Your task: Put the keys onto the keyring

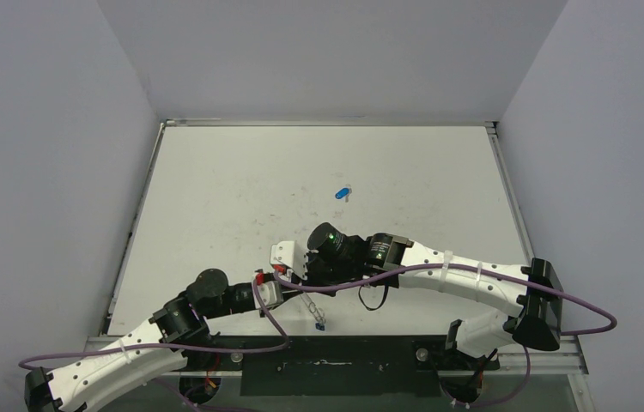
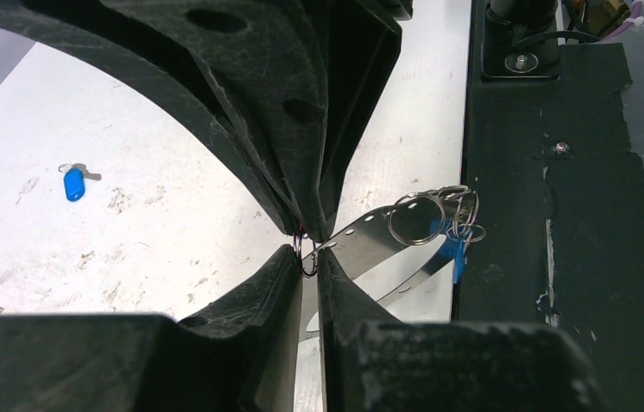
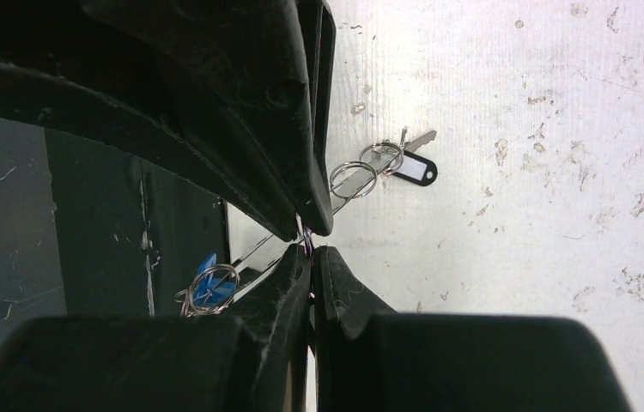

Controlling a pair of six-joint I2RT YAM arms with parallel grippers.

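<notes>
Both grippers meet tip to tip above the table's near edge. My left gripper (image 2: 308,257) (image 1: 288,283) is shut on a small silver loop at the end of the keyring (image 2: 379,233). My right gripper (image 3: 310,249) (image 1: 301,273) is shut on that same end from the opposite side. The keyring (image 1: 310,305) hangs slanting down from the two grips, with more loops (image 2: 417,219) on it. A blue key (image 2: 454,251) (image 3: 207,283) dangles at its low end and a black-capped key (image 3: 413,169) hangs further along. Another blue key (image 1: 342,192) (image 2: 74,183) lies loose on the table.
The white table (image 1: 215,197) is scuffed, with grey walls on three sides. A black mounting strip (image 2: 559,257) with bolts runs along the near edge under the hanging keyring. Purple cables loop from both arms near their bases.
</notes>
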